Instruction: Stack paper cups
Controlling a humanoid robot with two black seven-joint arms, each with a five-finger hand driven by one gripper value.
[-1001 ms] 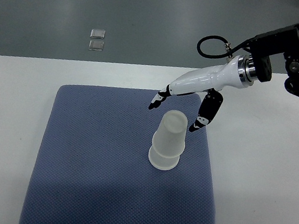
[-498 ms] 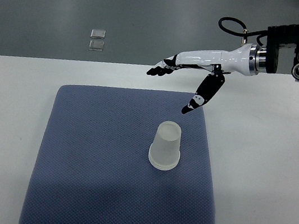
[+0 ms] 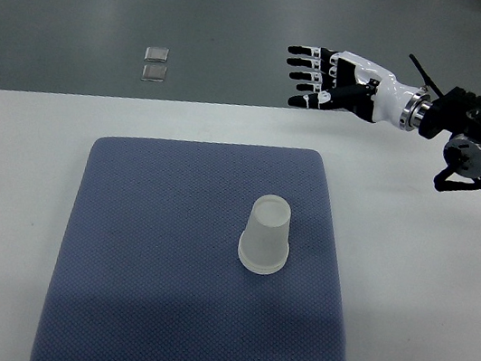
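Grey floor fills the far side of the view, and on it lie two small clear squares (image 3: 156,65), well apart from the work. Nearer, a white table (image 3: 14,163) carries a blue mat (image 3: 142,284) that takes up most of its middle.

From the picture's right edge comes the right arm (image 3: 479,150), and it has swung up and back: a second ago its hand hung right over the cups, now the right hand (image 3: 325,79) floats beyond the table's far edge, above the floor. Its fingers (image 3: 306,66) are spread flat and hold nothing. No left arm shows.

On the mat, right of centre, the cups (image 3: 266,235) stand upside down, one nested over the other, upright and untouched. The top cup sat higher a second ago; it has since dropped down snug.

So the release looks finished, and the stacking, by my reading, is done or very nearly so.
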